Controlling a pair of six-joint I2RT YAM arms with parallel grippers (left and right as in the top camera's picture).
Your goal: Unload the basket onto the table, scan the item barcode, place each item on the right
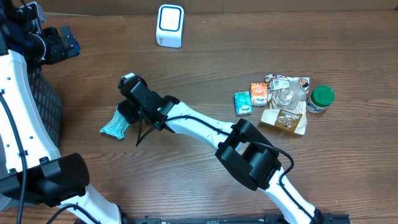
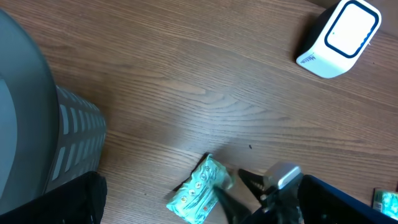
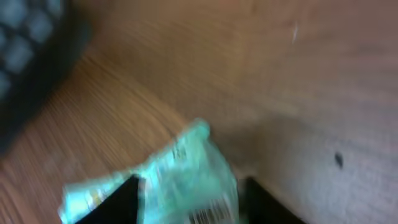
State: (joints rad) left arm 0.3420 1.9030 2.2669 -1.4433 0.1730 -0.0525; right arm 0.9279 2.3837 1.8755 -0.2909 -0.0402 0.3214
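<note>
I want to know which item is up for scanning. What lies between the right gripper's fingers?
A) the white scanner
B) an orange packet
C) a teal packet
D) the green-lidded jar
C: in the right wrist view the teal packet lies between the two dark fingers of the right gripper, on the wooden table.

The right arm [image 1: 199,127] has a white shell, bulky black joints [image 1: 249,158], a thin black cable [image 1: 189,117] and a black end effector [image 3: 194,202].
</note>
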